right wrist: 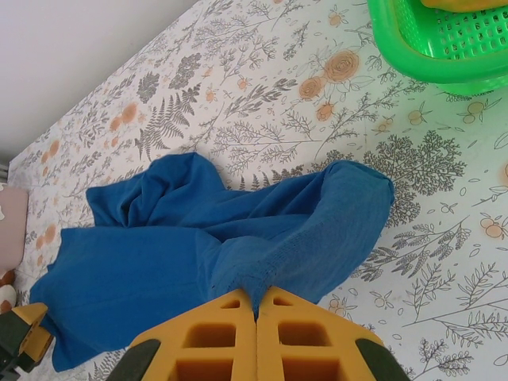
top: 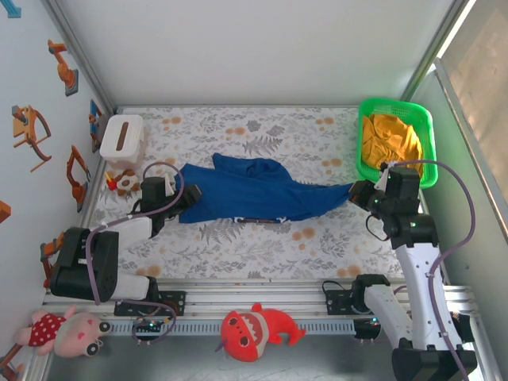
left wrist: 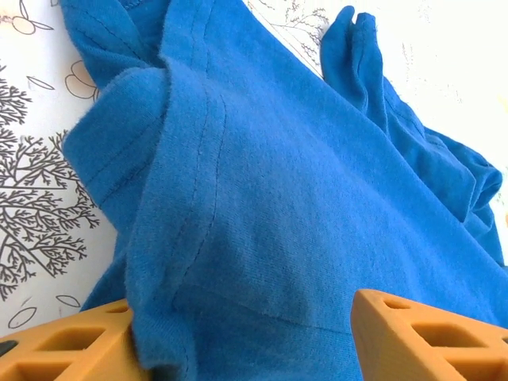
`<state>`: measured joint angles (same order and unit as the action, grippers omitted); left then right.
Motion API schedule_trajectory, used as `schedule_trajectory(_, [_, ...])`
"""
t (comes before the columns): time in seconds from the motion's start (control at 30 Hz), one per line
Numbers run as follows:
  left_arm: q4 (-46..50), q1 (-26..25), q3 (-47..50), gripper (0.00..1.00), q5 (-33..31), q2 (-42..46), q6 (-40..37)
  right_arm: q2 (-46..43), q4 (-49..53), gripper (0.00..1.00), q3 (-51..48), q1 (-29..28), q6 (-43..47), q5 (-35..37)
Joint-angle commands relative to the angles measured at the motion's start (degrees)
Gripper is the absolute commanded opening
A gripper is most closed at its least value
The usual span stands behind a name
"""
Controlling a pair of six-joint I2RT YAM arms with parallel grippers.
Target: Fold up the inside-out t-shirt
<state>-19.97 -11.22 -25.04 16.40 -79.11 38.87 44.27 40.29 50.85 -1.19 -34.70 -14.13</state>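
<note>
A white tissue box [top: 121, 135] sits at the counter's [top: 238, 242] far left corner. In front of it, the left claw [top: 187, 194] stands open at the t-shirt's left end, its orange fingers [left wrist: 421, 337] wide apart with a hemmed fold of cloth between them. The blue t-shirt [top: 254, 190] lies rumpled across the middle of the counter. The right claw [right wrist: 255, 300] is closed tight, pinching the shirt's right end. Behind it is a green basket [top: 394, 104] holding an orange-yellow garment [top: 389, 139].
</note>
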Motion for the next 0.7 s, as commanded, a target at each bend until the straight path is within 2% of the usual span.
schedule_trajectory(0.0, [1.28, -0.1, -1.15, 0.6, -2.15, -1.0, -1.54, -0.33, 0.66, 0.0, 1.96, 0.43, -0.09, -0.11])
schedule_trajectory(0.17, [1.35, 0.02, -1.14, 0.36, -3.13, -1.72, -1.74, -0.47, 0.65, 0.0, 2.13, 0.49, -0.09, -0.11])
schedule_trajectory(0.33, [2.27, 0.1, -1.8, 0.21, -3.64, -1.23, -1.68, -0.52, 0.67, 0.0, 2.12, 0.48, -0.14, -0.11])
schedule_trajectory(0.53, [5.56, 0.16, -2.69, 0.16, -4.41, 1.9, -1.67, -0.54, 0.75, 0.0, 2.0, 0.47, -0.02, -0.11])
schedule_trajectory(0.67, [8.52, 0.32, -3.11, 0.08, -5.24, 4.65, -1.87, -0.52, 0.66, 0.0, 1.92, 0.44, -0.07, -0.13])
